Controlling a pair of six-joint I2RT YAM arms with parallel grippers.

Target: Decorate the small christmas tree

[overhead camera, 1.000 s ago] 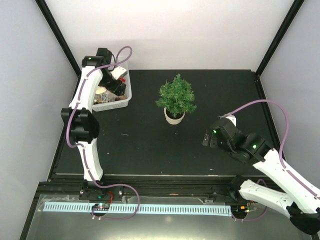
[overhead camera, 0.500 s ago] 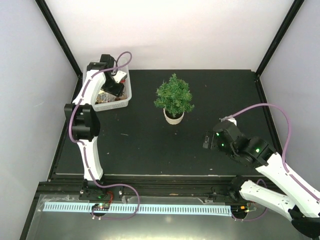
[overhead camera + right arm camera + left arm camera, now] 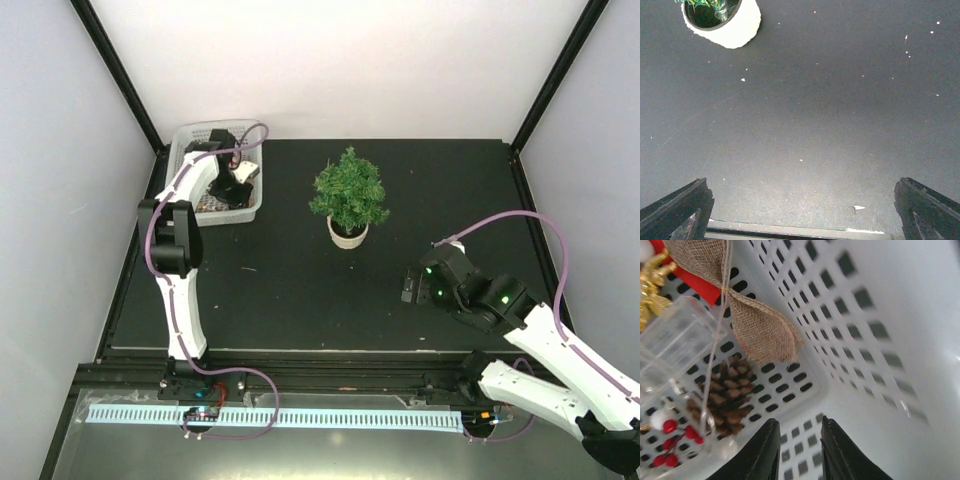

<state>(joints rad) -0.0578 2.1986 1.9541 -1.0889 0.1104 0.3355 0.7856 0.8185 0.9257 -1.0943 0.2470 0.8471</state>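
**Top external**
- Left gripper: down inside the white mesh basket; its opening cannot be told from this view.
- Right gripper: over bare black table, near the right front, touching nothing.
- Small christmas tree: upright in its whitish pot, at mid-table towards the far edge. It is well apart from both grippers.
- Basket: at the far left corner of the table, against the left edge.
- Open room: a wide dark surface lies between tree, basket and near edge.

**Left wrist**
- Left gripper: the two dark fingers stand narrowly parted. Nothing is between them, and the basket's perforated wall shows through the gap.
- Basket contents:
  - a pine cone on the floor, just left of the fingers
  - a burlap bow above it
  - a red ribbon
  - a gold ornament
  - a clear plastic box
  - red berries
- The fingers sit close to the basket's corner.

**Right wrist**
- Right gripper: jaws spread wide and holding nothing, with a fingertip at each lower corner of the view.
- Pot: at the upper left, with green needles showing in its mouth.
- Table: bare apart from scattered white specks, its near edge running along the bottom.
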